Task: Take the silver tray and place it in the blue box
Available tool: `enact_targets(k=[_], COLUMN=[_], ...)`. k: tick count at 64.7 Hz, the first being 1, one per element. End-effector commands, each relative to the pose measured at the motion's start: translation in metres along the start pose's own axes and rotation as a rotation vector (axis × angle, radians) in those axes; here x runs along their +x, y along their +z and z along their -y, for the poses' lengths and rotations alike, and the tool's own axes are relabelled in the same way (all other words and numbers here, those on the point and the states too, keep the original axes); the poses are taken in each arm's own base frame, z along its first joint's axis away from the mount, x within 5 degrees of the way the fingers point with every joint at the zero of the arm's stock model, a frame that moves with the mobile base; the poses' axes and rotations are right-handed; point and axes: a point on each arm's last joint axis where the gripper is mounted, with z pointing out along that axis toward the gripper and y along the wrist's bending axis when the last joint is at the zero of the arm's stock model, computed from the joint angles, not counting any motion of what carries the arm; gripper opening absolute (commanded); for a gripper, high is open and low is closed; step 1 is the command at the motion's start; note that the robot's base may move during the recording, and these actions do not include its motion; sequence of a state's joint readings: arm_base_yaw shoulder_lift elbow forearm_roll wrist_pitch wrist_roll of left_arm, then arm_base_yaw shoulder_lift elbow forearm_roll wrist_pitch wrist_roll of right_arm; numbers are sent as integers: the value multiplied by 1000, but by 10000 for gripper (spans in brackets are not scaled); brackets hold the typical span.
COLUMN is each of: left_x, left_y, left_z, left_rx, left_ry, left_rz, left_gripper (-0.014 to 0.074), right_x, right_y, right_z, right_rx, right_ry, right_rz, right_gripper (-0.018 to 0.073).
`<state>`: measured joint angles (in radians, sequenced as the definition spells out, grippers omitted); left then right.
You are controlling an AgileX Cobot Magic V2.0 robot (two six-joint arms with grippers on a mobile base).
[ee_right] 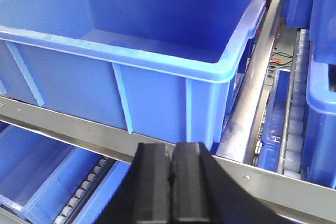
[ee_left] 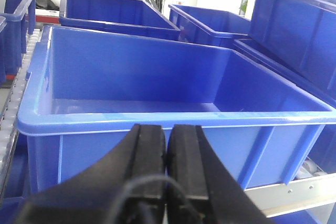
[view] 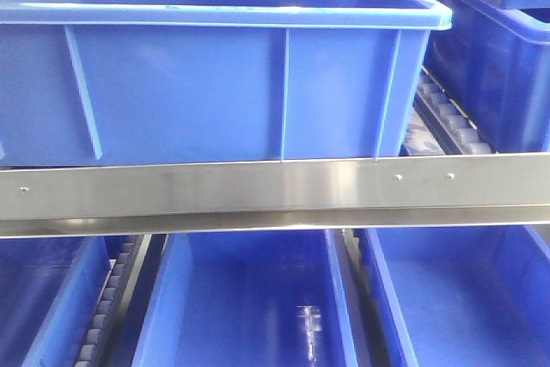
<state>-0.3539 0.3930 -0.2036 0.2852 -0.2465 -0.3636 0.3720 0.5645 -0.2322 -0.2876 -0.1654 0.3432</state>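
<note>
The blue box (view: 215, 83) is a wide crate with a thick rim and vertical ribs, standing on the upper shelf behind a steel rail. Its inside (ee_left: 157, 77) holds nothing, as the right wrist view of the blue box (ee_right: 157, 40) also shows. My left gripper (ee_left: 167, 129) is shut with nothing between its black pads, just in front of the crate's near wall. My right gripper (ee_right: 170, 148) is shut too, holding nothing, low in front of the crate's right corner. The silver tray is out of view.
A steel shelf rail (view: 275, 191) runs across below the crate. Narrower blue bins (view: 249, 298) sit on the lower level beside roller tracks (view: 107, 307). More blue crates (ee_left: 115, 14) stand behind and to the right (view: 490, 49).
</note>
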Motion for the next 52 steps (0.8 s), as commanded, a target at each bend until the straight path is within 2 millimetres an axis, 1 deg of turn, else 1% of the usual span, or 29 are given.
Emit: enact_targets(k=[1, 8, 16, 23, 28, 36, 40, 43, 52], left_x=[-16, -16, -16, -16, -16, -16, -16, -16, -16], left_y=[1, 1, 1, 1, 1, 1, 1, 1, 1], left_z=[3, 3, 3, 3, 3, 3, 3, 3, 3], left_rx=[32, 32, 32, 32, 32, 32, 32, 32, 33], left_ry=[-5, -5, -5, -5, -5, -4, -4, -4, -2], left_rz=[105, 103, 103, 103, 103, 103, 103, 103, 101], left_gripper=[-6, -6, -6, -6, -6, -6, -6, -6, -6], right_x=[-17, -11, -13, -3, 10, 35, 45, 46, 45], right_y=[-1, -7, -28, -45, -55, -63, -66, -70, -70], right_z=[-3, -3, 3, 14, 18, 23, 24, 24, 24], right_rx=[-30, -24, 42, 179, 267, 355, 392, 415, 426], right_ry=[-28, -29, -10, 61, 63, 69, 32, 4, -16], right_rz=[108, 109, 188, 224, 255, 278, 296, 294, 305], right_gripper=[49, 49, 49, 49, 49, 49, 49, 49, 49])
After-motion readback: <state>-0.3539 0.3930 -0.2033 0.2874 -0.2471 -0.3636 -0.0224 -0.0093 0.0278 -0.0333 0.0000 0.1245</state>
